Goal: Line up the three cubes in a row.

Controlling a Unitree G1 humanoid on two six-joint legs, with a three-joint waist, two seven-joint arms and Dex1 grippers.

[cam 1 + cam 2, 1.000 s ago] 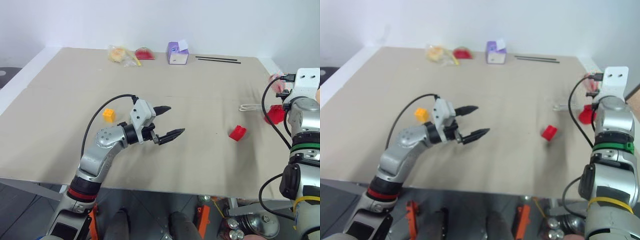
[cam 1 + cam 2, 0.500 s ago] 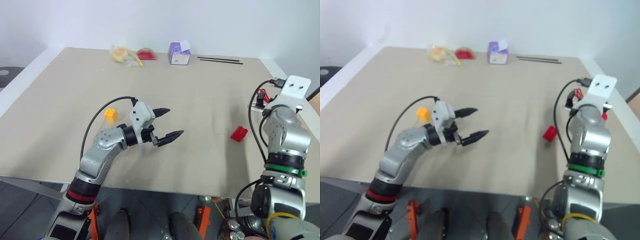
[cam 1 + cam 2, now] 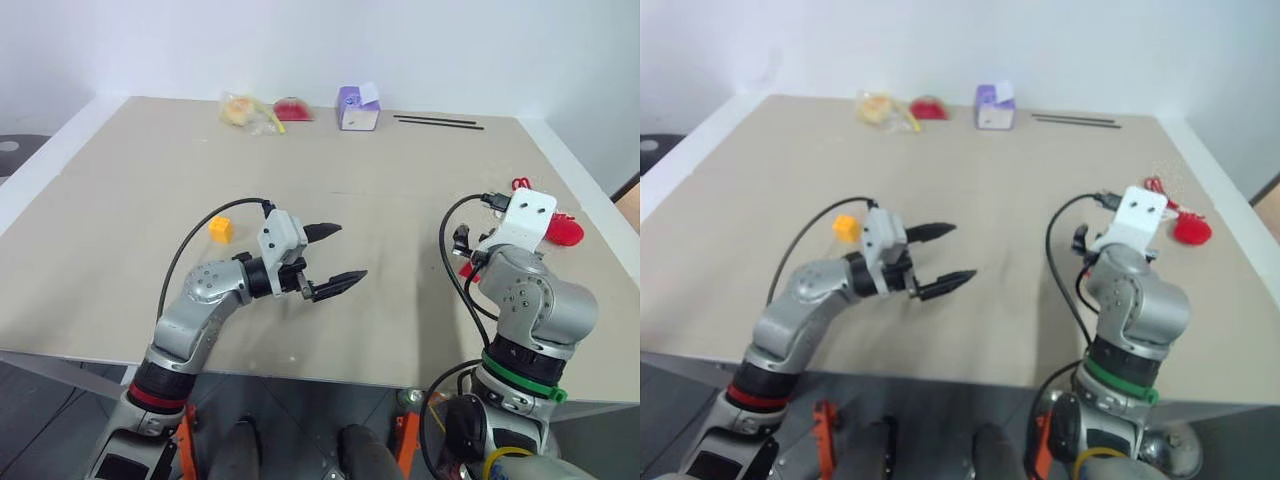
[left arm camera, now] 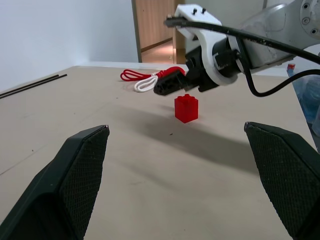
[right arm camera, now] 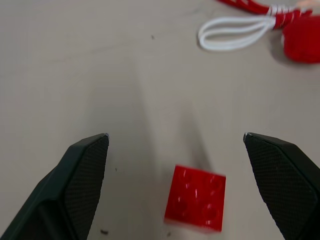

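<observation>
Swung in from the worktop's right edge, right claw (image 5: 175,145) now over the red cube (image 5: 196,198), fingers spread wide, nothing held. Cube studded on top, glossy, lying on the bare beige worktop (image 3: 400,180) between the two black fingertips, touching neither. Beyond it, a red-white cord (image 5: 240,30) and a red bulb (image 3: 565,231) near the right edge. Left claw (image 3: 332,257) unmoved mid-worktop, pointing right, also wide and empty. Orange-yellow cube (image 3: 220,229) just behind the left forearm, well apart from the red one. Along the far edge: purple-and-white box (image 3: 357,108), two thin black rods (image 3: 438,122), crumpled wrappers (image 3: 240,110).
</observation>
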